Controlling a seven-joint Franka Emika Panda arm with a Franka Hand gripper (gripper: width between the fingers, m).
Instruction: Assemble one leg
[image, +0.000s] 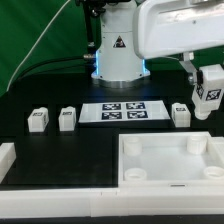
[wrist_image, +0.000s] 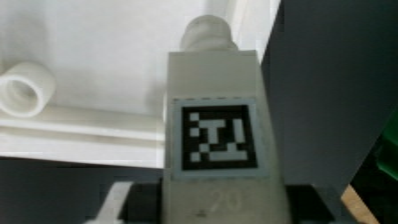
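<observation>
My gripper (image: 207, 88) is shut on a leg (image: 209, 98), a small white post with a black-and-white tag. It holds the leg in the air above the far right corner of the large white panel (image: 170, 165). In the wrist view the held leg (wrist_image: 217, 120) fills the middle, with its threaded tip pointing away and the gripper (wrist_image: 217, 203) clamping its near end. The panel (wrist_image: 89, 110) lies below it, with a round corner socket (wrist_image: 25, 90) off to one side. Three more legs lie on the table: two on the exterior view's left (image: 38, 120) (image: 68, 118) and one on the right (image: 181, 113).
The marker board (image: 124, 111) lies on the black table behind the panel. The robot's white base (image: 118, 55) stands at the back. A white border piece (image: 10, 160) runs along the front on the exterior view's left.
</observation>
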